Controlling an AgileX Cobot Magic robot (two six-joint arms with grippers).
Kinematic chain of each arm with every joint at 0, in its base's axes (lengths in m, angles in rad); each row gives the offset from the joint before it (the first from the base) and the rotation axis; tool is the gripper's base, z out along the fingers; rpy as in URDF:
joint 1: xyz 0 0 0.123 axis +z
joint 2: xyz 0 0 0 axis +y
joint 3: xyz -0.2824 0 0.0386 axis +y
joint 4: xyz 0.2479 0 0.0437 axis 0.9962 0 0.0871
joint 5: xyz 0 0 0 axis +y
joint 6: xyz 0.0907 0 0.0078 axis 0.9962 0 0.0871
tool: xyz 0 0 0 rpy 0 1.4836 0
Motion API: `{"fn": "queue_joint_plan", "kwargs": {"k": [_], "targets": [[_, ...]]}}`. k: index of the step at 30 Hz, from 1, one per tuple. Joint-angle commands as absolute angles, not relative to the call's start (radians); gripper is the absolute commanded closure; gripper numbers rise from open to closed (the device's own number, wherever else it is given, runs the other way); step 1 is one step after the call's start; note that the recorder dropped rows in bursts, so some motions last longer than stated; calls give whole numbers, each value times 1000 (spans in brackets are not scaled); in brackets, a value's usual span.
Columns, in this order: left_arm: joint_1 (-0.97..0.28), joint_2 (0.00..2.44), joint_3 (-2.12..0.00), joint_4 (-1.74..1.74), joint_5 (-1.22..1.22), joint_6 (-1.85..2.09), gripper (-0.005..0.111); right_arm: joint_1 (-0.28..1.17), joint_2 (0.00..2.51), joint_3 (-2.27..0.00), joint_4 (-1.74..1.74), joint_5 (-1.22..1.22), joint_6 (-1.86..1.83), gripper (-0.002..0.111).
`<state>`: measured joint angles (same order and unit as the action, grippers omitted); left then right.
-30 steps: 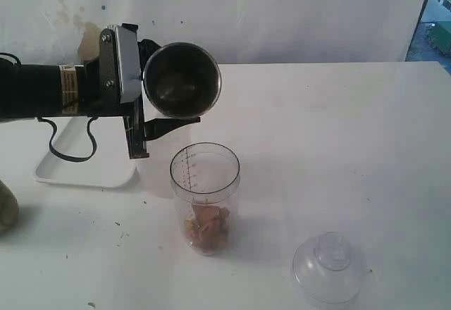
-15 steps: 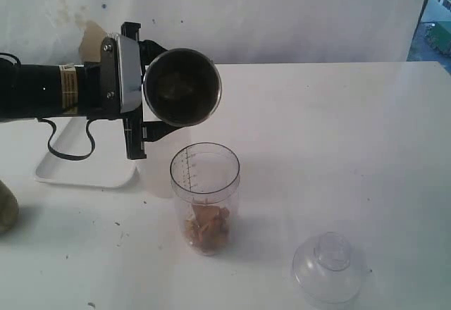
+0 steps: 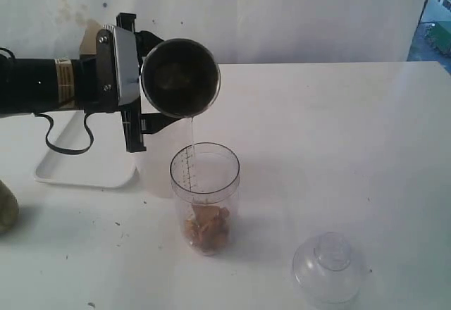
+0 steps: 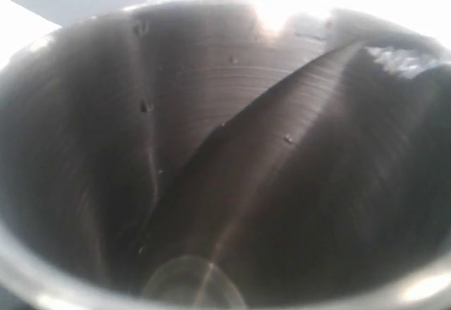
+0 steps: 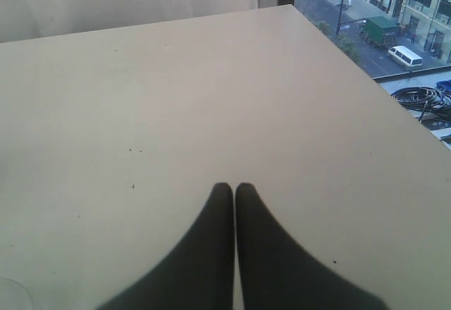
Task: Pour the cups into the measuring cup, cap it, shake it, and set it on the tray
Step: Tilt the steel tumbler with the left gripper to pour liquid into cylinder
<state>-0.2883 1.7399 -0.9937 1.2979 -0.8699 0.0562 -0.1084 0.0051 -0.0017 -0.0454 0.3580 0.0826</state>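
Observation:
My left gripper (image 3: 144, 77) is shut on the steel tumbler (image 3: 180, 77), which lies tipped on its side above the table with its mouth over the measuring cup (image 3: 205, 183). A thin clear stream (image 3: 192, 132) runs from the tumbler's lip into that cup. Brown bits (image 3: 206, 230) lie at the measuring cup's bottom. The tumbler's dark inside (image 4: 232, 155) fills the left wrist view, hiding the fingers. The domed clear cap (image 3: 330, 266) rests on the table at the front right. The white tray (image 3: 77, 169) lies behind the left arm. My right gripper (image 5: 235, 187) is shut and empty over bare table.
A frosted tub (image 3: 161, 165) stands just behind and left of the measuring cup. An olive-brown rounded object (image 3: 5, 211) is cut off by the left edge. In the right wrist view the table's far edge (image 5: 394, 98) drops off toward a street outside.
The tumbler has tipped a little further and shifted slightly up. A thin stream now falls from its lip into the measuring cup.

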Motion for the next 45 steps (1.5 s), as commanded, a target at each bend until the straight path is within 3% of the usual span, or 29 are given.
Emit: {"fn": "queue_joint_plan", "kwargs": {"k": [1, 34, 45], "targets": [[-291, 1698, -998, 1242, -895, 46, 107, -113, 0, 0, -48, 351, 83, 107], [-293, 1698, -998, 1218, -820, 113, 107, -113, 0, 0, -48, 351, 83, 107], [-352, 1698, -998, 1191, -739, 245, 107, -113, 0, 0, -48, 351, 83, 107]]}}
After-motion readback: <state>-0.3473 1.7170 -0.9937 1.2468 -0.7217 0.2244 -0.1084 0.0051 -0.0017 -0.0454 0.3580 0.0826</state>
